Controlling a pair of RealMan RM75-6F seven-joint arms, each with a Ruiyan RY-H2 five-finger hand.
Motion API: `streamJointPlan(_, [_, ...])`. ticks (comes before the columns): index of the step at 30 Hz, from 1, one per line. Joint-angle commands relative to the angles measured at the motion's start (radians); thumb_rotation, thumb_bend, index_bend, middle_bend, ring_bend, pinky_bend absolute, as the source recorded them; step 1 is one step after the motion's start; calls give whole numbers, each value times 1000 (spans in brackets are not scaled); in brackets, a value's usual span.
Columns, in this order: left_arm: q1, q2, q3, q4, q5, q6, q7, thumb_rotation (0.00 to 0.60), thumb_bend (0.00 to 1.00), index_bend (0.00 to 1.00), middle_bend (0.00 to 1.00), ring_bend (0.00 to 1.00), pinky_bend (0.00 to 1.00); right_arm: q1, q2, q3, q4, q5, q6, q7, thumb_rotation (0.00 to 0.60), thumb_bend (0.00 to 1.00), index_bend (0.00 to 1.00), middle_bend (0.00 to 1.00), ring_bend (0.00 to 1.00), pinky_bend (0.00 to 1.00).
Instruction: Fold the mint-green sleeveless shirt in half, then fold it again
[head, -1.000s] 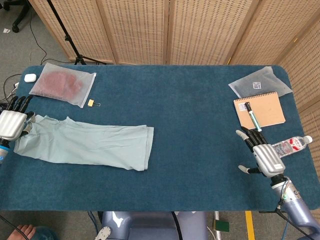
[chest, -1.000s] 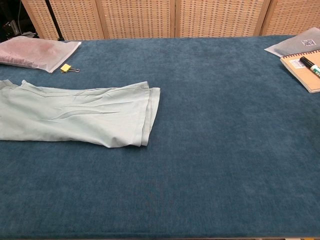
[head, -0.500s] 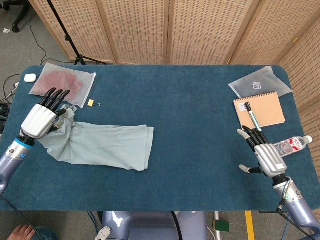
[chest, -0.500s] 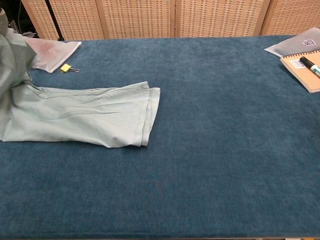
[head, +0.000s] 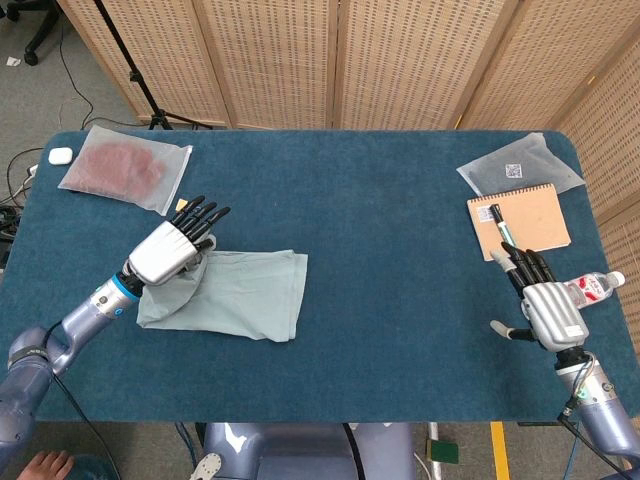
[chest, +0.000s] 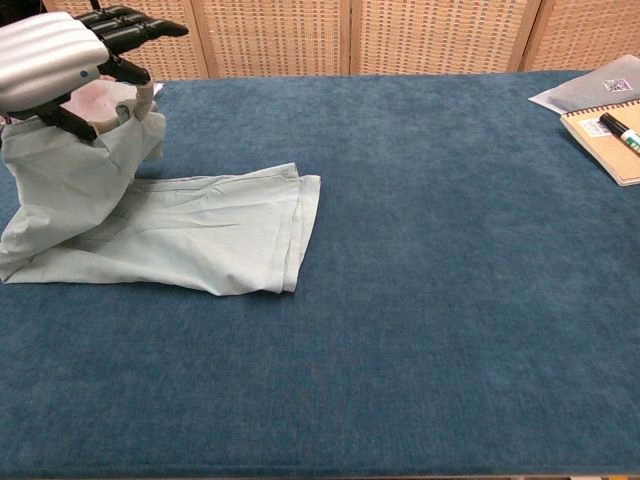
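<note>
Head view shows the left hand gripping one end of the mint-green shirt and holding it raised over the part lying flat on the blue table, while the right hand hovers empty, fingers spread, near the notebook.

Counting what's lying on the blue table: one mint-green shirt, two frosted plastic bags, one holding something reddish at the far left and one at the far right, one brown notebook carrying one marker, one plastic bottle, one small binder clip, one small white object at the left corner. Two robot hands are showing, left and right.
</note>
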Motion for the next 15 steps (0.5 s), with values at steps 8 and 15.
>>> streamJointPlan(8, [-47, -38, 19, -45, 30, -61, 91, 600, 517, 786, 0, 0, 0, -2, -7, 2, 2, -5, 6, -18, 600, 0, 0, 0, 0, 1])
streamJointPlan(15, [-78, -71, 13, -55, 26, -131, 144, 600, 517, 786, 0, 0, 0, -6, -6, 3, 0, -8, 14, -17, 600, 0, 0, 0, 0, 1])
